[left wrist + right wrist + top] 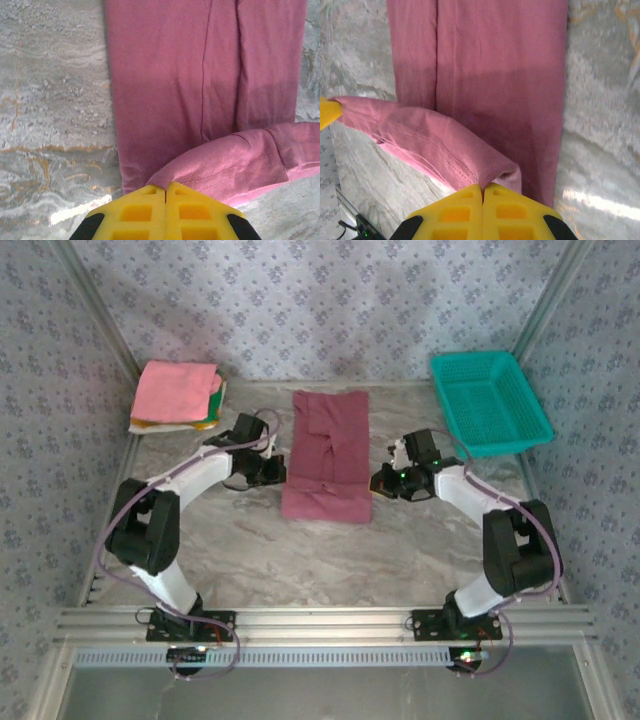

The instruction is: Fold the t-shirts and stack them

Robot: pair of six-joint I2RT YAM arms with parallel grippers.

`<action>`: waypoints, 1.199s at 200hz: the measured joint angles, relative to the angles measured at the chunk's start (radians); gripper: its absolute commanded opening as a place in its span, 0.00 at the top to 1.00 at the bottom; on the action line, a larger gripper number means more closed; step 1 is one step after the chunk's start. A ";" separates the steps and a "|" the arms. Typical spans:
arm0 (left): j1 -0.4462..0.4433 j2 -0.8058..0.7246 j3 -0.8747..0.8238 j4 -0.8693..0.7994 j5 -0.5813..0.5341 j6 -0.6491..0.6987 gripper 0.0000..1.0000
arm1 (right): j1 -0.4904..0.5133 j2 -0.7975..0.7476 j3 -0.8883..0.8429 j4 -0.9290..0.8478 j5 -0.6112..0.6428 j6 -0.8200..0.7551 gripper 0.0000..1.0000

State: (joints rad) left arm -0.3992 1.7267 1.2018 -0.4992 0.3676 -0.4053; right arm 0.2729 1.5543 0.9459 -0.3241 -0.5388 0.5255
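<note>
The maroon t-shirt (328, 455) lies mid-table as a long narrow strip, its sides folded in. My left gripper (275, 472) is shut on the near left corner of its hem, and the yellow fingers (135, 212) pinch the cloth (200, 75) at their tips. My right gripper (380, 480) is shut on the near right corner (495, 172). The hem (420, 135) hangs raised between the two grips, above the rest of the shirt (495, 60). A stack of folded t-shirts, pink (177, 390) on top with yellow-green and white edges under it, sits at the back left.
A teal mesh basket (490, 400) stands at the back right corner. Patterned walls close in the back and both sides. Bare marble tabletop (330, 560) stretches between the shirt and the arm bases.
</note>
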 measured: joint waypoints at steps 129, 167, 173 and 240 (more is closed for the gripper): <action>0.042 0.307 0.384 -0.102 -0.048 0.120 1.00 | -0.066 0.307 0.362 0.014 -0.001 -0.065 1.00; 0.046 0.384 0.499 -0.138 -0.054 0.145 1.00 | -0.082 0.358 0.406 0.004 0.000 -0.071 1.00; 0.046 0.396 0.519 -0.147 -0.054 0.151 1.00 | -0.084 0.367 0.413 0.002 0.000 -0.071 1.00; 0.051 0.467 0.684 -0.212 -0.211 0.142 0.46 | -0.106 0.474 0.628 -0.066 0.012 -0.075 0.56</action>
State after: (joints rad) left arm -0.3485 2.1933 1.8858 -0.7109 0.1570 -0.2634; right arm 0.1665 2.0285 1.5738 -0.3901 -0.5270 0.4503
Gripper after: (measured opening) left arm 0.542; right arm 0.420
